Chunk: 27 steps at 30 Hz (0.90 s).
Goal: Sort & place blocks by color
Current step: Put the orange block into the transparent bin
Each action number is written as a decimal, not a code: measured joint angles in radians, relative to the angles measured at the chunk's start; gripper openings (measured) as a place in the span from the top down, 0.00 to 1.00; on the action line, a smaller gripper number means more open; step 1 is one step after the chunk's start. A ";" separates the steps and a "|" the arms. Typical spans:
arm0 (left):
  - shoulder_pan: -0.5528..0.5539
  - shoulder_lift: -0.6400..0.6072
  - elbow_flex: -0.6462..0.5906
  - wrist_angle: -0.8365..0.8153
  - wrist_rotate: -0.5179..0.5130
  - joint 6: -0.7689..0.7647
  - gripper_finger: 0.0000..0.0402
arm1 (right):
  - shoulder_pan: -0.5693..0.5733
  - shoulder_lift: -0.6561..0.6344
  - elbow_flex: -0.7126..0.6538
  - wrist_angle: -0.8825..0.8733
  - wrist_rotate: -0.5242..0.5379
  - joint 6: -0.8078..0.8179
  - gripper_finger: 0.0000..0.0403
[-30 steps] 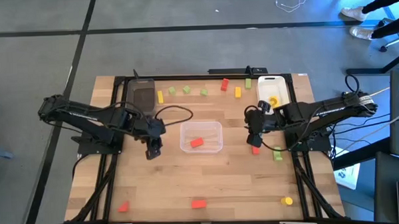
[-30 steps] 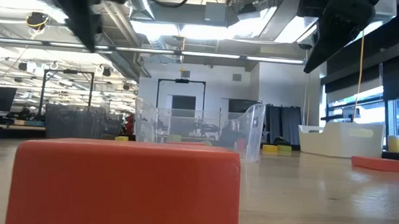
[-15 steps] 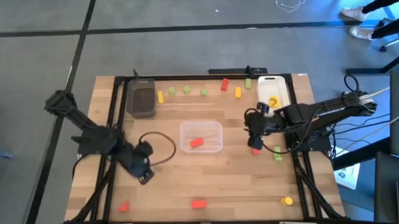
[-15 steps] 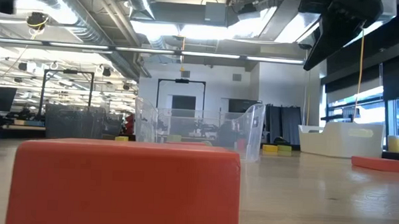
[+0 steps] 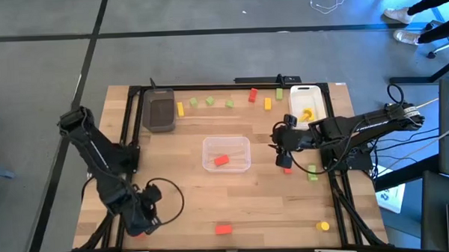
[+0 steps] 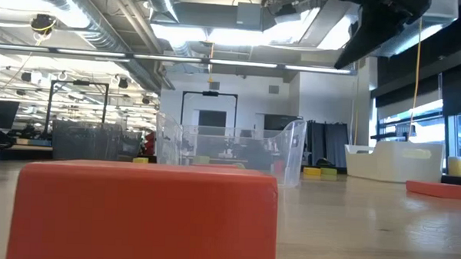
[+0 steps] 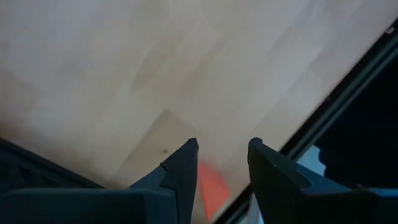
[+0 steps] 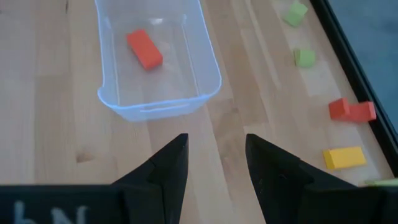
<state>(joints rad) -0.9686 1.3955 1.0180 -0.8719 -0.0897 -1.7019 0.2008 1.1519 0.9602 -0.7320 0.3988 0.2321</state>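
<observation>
My left gripper (image 5: 143, 218) is open at the table's near left corner, low over a red block (image 7: 211, 185) that shows between its fingers (image 7: 224, 146); the gripper hides that block in the high view. My right gripper (image 5: 280, 149) is open and empty right of the clear tray (image 5: 226, 154), which holds one red block (image 5: 221, 160). In the right wrist view (image 8: 216, 140) it faces that tray (image 8: 158, 99). A red block (image 5: 287, 169) lies just near of it. The white tray (image 5: 307, 108) holds a yellow block (image 5: 307, 114).
The dark grey tray (image 5: 159, 113) stands at the far left. Yellow, green and red blocks lie in a row along the far edge (image 5: 230, 104). A green block (image 5: 312, 174), a red block (image 5: 224, 229) and a yellow block (image 5: 322, 226) lie nearer.
My left gripper has swung from beside the clear tray's left end toward the table's near left corner and gone down over the red block there. No block has moved.
</observation>
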 joint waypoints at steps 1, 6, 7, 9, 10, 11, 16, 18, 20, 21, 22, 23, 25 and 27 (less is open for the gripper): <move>-0.010 0.008 0.000 0.006 -0.002 -0.017 0.68 | 0.000 0.000 0.000 0.009 0.000 -0.005 0.60; -0.057 0.035 0.000 0.019 -0.005 -0.096 0.68 | 0.000 0.000 0.000 0.029 0.000 -0.010 0.60; -0.065 0.040 0.000 0.022 -0.005 -0.111 0.68 | 0.000 0.000 0.000 0.028 0.000 -0.008 0.60; -0.076 0.046 0.000 0.024 -0.005 -0.136 0.68 | 0.000 0.000 0.000 0.028 0.000 -0.005 0.60; -0.083 0.046 0.000 0.025 -0.005 -0.147 0.68 | 0.000 0.000 0.000 0.028 -0.001 -0.005 0.60; -0.089 0.047 0.000 0.027 -0.005 -0.152 0.68 | 0.000 0.000 0.000 0.028 -0.001 -0.005 0.60; -0.110 0.047 0.000 0.029 -0.046 -0.176 0.68 | 0.000 0.000 0.000 0.028 -0.001 -0.002 0.60; -0.116 0.047 0.000 0.029 -0.060 -0.177 0.68 | 0.000 0.000 0.000 0.028 -0.001 -0.002 0.60; -0.121 0.047 0.000 0.031 -0.062 -0.179 0.68 | 0.000 0.000 0.000 0.028 -0.001 -0.002 0.60; -0.124 0.047 0.000 0.034 -0.059 -0.181 0.68 | 0.000 0.000 0.000 0.029 -0.001 -0.002 0.60; -0.127 0.047 0.000 0.040 -0.059 -0.182 0.68 | 0.000 0.000 0.000 0.031 -0.001 -0.002 0.60; -0.130 0.047 0.000 0.051 -0.059 -0.183 0.68 | 0.000 0.000 0.000 0.033 -0.001 -0.002 0.60; -0.136 0.047 0.000 0.072 -0.059 -0.189 0.68 | 0.000 0.000 0.000 0.033 -0.001 0.000 0.60; -0.144 0.047 0.000 0.078 -0.071 -0.215 0.68 | 0.000 0.000 0.000 0.033 -0.001 0.001 0.60</move>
<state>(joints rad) -1.1131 1.4425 1.0181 -0.7938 -0.1603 -1.9168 0.2008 1.1519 0.9600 -0.6987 0.3981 0.2333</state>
